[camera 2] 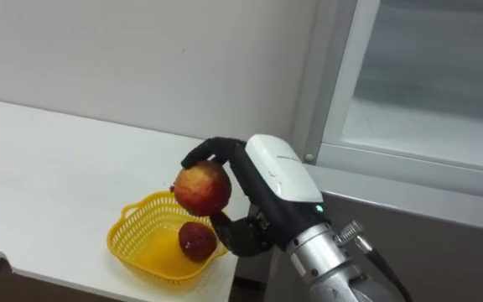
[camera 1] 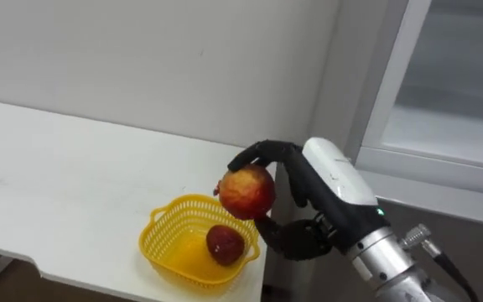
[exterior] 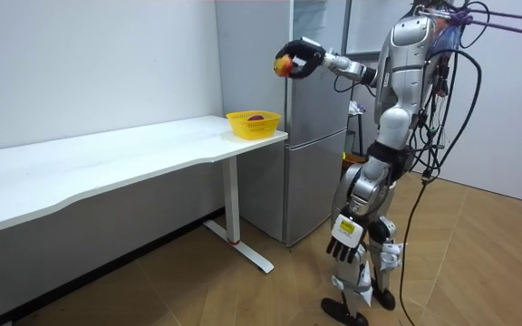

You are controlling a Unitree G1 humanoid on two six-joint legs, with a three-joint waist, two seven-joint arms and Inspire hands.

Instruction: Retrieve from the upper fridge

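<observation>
My right hand [camera 1: 329,180] is shut on a red and yellow pomegranate [camera 1: 246,191], fingers curled over its top and thumb under it. It holds the pomegranate in the air well above the right rim of a yellow basket [camera 1: 163,244]. A darker red fruit [camera 1: 225,244] lies inside the basket. The basket stands at the right end of the white table [camera 1: 57,168], beside the grey fridge [exterior: 315,136]. In the room view the same hand [exterior: 303,56] is raised high with the pomegranate [exterior: 284,64] over the basket [exterior: 252,123]. My left hand [exterior: 344,237] hangs at my side, fingers relaxed.
The fridge's pale upper compartment [camera 1: 447,101] shows to the right of the arm. A plain white wall [camera 1: 141,59] runs behind the table. In the room view I stand on a wooden floor [exterior: 243,290] in front of the fridge, facing the table's end.
</observation>
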